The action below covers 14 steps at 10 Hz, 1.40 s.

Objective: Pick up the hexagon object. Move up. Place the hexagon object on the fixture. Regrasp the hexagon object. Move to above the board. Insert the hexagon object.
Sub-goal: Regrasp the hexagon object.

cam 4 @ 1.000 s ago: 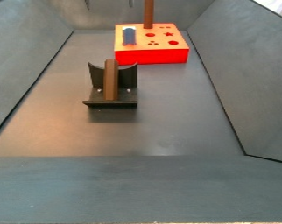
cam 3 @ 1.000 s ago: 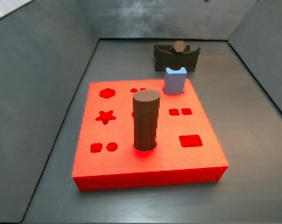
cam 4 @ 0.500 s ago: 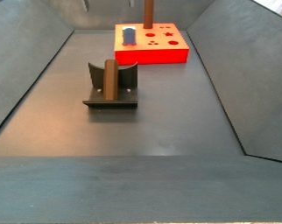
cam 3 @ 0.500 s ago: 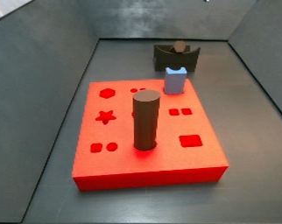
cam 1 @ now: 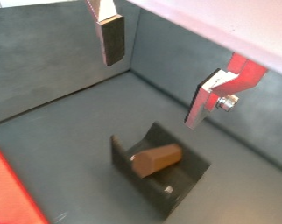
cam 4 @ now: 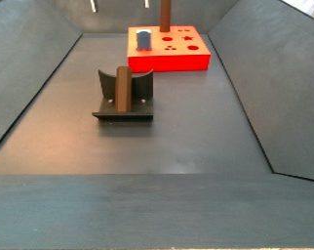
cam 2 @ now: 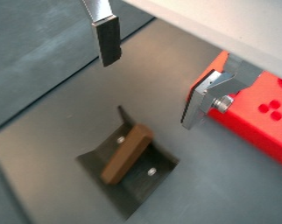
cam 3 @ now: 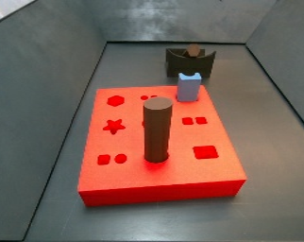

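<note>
I see the board (cam 3: 158,151) filling the middle of the floor in a side view, with a thick dark cylinder (cam 3: 158,129) standing in it and a short pale-blue peg (cam 3: 189,87) at its far edge. Beyond it, at the far end, stands the fixture (cam 3: 189,63); the hexagon object (cam 2: 126,156) lies tilted in its notch, one end resting low against the base and the other raised.

My worry is the regrasp. The peg lies at an angle, so if I close off-centre it could pivot or skid out of the notch, and a finger coming down carelessly could strike the fixture's wall. A crooked grip would then jam at the hexagon hole (cam 3: 114,99).

The gripper (cam 2: 150,74) hangs above the fixture, pointing down, with its fingers (cam 2: 109,42) spread wide and nothing between them. In the side views only thin finger tips seem to show at the top edge, so I judge its height poorly.
</note>
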{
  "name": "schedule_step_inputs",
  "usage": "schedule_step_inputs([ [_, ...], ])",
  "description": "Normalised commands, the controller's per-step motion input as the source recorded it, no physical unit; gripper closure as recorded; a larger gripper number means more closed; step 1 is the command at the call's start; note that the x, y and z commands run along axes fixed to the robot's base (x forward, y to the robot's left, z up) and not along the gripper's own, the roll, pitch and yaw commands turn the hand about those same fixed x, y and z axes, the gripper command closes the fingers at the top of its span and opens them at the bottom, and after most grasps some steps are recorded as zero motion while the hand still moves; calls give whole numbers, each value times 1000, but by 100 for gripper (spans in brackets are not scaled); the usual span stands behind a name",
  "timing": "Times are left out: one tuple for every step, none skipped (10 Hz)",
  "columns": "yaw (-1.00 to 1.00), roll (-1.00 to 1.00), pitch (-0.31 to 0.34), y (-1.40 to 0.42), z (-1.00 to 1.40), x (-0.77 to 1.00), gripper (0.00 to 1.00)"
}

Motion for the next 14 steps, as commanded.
schedule_step_inputs([
  [48,1000,23,-23,-7,23,0],
  [50,1000,27,-24,-15,36,0],
  [54,1000,40,-25,-19,54,0],
  [58,1000,52,-28,-14,64,0],
  [65,1000,71,-33,-15,82,0],
  [71,1000,84,-34,-20,90,0],
  [86,1000,114,-37,-22,107,0],
  [102,1000,139,-41,-25,114,0],
  [137,1000,173,-47,-21,116,0],
  [162,1000,191,-46,-23,117,0],
  [188,780,173,-50,-25,125,0],
  [202,605,154,-50,-28,130,0],
  [216,375,125,-53,-24,140,0],
  [217,288,109,-43,-18,143,0],
])
